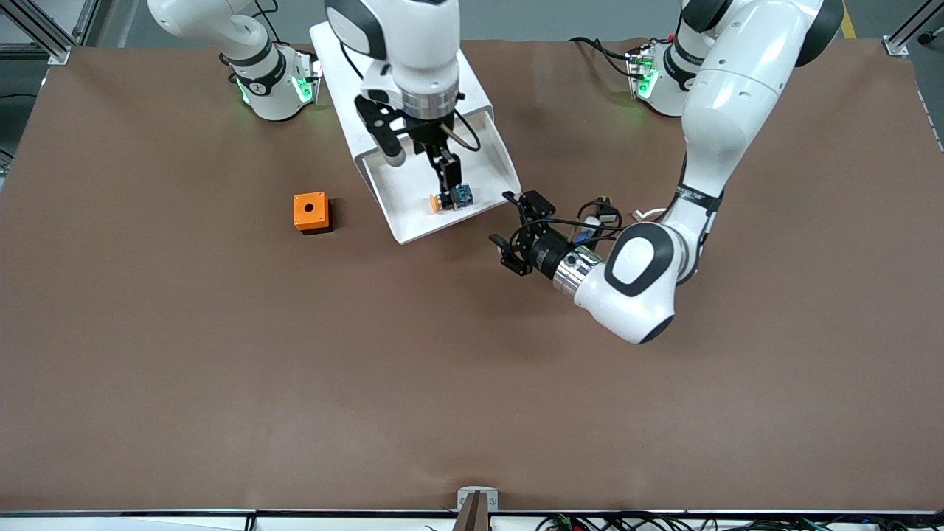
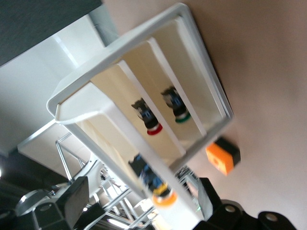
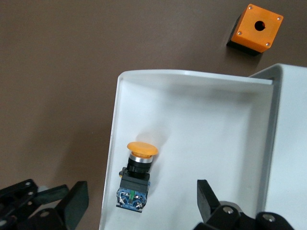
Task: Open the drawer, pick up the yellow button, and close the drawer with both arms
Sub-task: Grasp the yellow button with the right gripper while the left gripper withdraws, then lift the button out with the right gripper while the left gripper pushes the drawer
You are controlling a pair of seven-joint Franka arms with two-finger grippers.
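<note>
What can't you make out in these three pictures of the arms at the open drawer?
Front view: the right arm covers most of the cabinet; its lower drawers don't show.
Front view: the button, in the drawer under the open right gripper, is too small for detail.
Left wrist view, from the open left gripper beside the drawer: the button is blurred, partly hidden by the drawer's rim.

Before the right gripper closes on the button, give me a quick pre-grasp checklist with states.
1. Top drawer pulled open: ok.
2. Orange-capped button lying in the drawer, unobstructed: ok.
3. Right gripper over the button, fingers open: ok.
4. Button between the fingers: ok, it sits roughly midway in the right wrist view.
5. Left gripper open, beside the drawer front, off the tray: ok.
6. Orange box outside the drawer: ok.
</note>
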